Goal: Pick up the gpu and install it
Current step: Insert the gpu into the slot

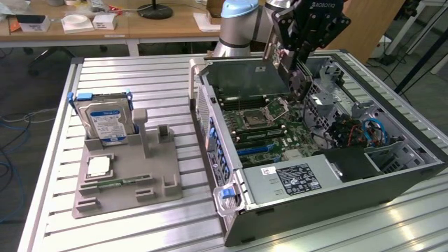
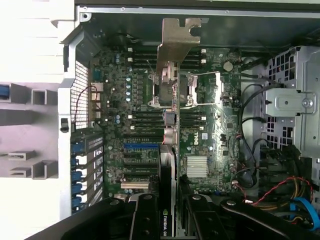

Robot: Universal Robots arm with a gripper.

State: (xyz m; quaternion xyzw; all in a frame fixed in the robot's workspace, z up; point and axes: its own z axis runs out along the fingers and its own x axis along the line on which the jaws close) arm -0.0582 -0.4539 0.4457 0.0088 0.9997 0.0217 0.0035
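The gpu hangs tilted over the open computer case, its green board facing the exterior view's left. My gripper is shut on the card's edge nearest the exterior view's right. In the wrist view the gpu shows edge-on, with its silver bracket at the far end and its black shroud between my black fingers. Below it lies the motherboard with its expansion slots. The card is above the board and apart from it.
A grey holder tray stands on the slatted table at the exterior view's left. It carries a silver hard drive, a white chip and a narrow memory stick. Inside the case are a power supply, cables and a drive cage.
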